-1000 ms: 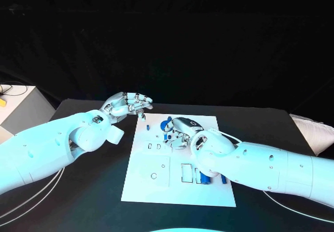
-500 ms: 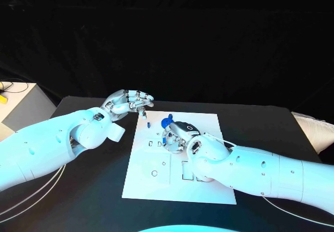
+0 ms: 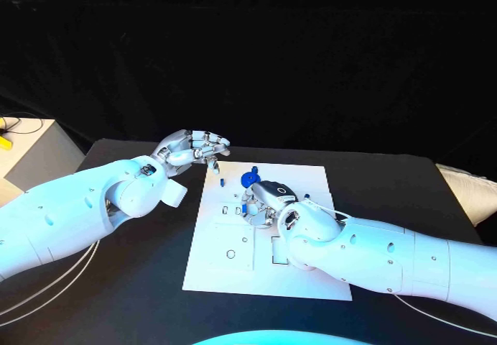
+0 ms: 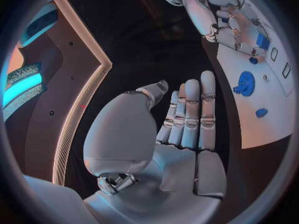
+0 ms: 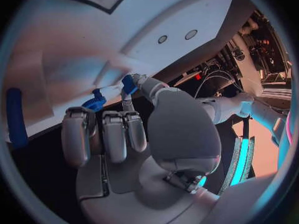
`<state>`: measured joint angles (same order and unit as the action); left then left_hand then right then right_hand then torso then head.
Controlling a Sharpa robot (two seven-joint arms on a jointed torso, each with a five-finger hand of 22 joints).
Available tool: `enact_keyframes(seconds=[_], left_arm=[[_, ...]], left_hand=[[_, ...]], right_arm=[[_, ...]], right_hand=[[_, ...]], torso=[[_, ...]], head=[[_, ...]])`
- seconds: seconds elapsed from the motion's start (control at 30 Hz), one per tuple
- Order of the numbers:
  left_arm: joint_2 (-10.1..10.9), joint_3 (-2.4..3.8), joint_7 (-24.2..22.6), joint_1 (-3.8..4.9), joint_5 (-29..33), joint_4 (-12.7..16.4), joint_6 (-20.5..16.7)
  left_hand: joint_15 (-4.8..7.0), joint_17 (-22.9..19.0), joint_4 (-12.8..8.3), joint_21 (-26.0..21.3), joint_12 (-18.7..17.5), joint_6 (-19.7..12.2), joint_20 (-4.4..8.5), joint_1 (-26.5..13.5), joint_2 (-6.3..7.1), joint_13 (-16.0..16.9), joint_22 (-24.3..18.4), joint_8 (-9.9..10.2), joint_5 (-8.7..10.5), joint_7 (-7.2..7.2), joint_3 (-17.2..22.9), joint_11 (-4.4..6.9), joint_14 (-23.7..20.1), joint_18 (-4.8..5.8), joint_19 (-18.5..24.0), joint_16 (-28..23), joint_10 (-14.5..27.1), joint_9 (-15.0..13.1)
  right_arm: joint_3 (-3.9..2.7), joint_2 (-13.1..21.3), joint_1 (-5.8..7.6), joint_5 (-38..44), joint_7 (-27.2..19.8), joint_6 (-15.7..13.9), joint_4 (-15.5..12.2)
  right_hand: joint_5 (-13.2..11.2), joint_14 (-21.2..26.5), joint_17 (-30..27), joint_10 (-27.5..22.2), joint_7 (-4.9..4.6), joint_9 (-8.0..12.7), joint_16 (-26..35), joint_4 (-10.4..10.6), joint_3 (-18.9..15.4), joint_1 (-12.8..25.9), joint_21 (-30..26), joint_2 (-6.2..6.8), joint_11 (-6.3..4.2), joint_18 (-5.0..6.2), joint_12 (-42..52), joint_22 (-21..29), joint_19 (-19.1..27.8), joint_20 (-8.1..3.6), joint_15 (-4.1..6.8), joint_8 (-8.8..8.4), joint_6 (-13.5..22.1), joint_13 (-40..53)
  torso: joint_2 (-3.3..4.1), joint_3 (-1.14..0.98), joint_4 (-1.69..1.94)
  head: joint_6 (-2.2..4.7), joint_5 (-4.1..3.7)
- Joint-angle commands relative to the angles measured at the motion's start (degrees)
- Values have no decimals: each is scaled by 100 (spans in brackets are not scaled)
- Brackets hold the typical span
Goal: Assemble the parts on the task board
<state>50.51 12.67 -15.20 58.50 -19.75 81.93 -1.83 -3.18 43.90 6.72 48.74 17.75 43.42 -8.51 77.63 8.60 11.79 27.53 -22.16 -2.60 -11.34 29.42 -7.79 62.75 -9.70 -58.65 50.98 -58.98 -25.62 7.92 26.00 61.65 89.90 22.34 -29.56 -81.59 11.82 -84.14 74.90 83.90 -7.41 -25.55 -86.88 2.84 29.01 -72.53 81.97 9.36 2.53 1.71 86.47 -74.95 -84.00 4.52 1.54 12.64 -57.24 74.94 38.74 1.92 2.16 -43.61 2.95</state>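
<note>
- White task board (image 3: 233, 269) lies mid-frame; right hand (image 3: 271, 205) pinches a small blue part (image 5: 129, 83) over it.
- Left hand (image 3: 194, 152), upper left, curled, empty.
- Best practice: lower squarely, press gently.

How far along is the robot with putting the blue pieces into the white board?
Early to midway, I'd judge. A round blue part already stands on the task board. In hand: the right hand pinches a small blue piece over the board. The left hand holds nothing, beside the board's far corner. Left: several slots are open, and a blue bar lies loose.
</note>
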Motion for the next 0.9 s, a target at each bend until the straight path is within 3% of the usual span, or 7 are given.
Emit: enact_keyframes(seconds=[0.03, 0.9], left_arm=[[-9, 2, -27, 0, 4, 6, 68], [30, 2, -18, 1, 5, 32, 89]], left_hand=[[-7, 7, -4, 30, 3, -8, 10, -43, -6, 7, 5, 16, -20, -84, 30, 10, 33, -85, 22, -18, -13, -5], [-7, 7, -4, 30, 3, -8, 10, -43, -6, 7, 5, 16, -20, -84, 30, 10, 33, -85, 22, -18, -13, -5]], right_arm=[[0, -17, -21, 165, -31, -81, 16], [1, -53, -55, 169, -157, -30, 146]], right_hand=[[35, -429, 859, 278, 44, -8, 26, 0, 16, 41, 1, 5, -22, 39, 7, -739, -244, -51, 35, 18, -14, 1174], [11, -431, 857, 243, -8, 2, 32, 20, -38, 177, -26, 168, 20, 43, -31, -723, -239, -33, 5, 13, 153, 1141]], torso=[[-3, -3, -2], [-10, -2, -6]], head=[[-16, 13], [-58, 32]])
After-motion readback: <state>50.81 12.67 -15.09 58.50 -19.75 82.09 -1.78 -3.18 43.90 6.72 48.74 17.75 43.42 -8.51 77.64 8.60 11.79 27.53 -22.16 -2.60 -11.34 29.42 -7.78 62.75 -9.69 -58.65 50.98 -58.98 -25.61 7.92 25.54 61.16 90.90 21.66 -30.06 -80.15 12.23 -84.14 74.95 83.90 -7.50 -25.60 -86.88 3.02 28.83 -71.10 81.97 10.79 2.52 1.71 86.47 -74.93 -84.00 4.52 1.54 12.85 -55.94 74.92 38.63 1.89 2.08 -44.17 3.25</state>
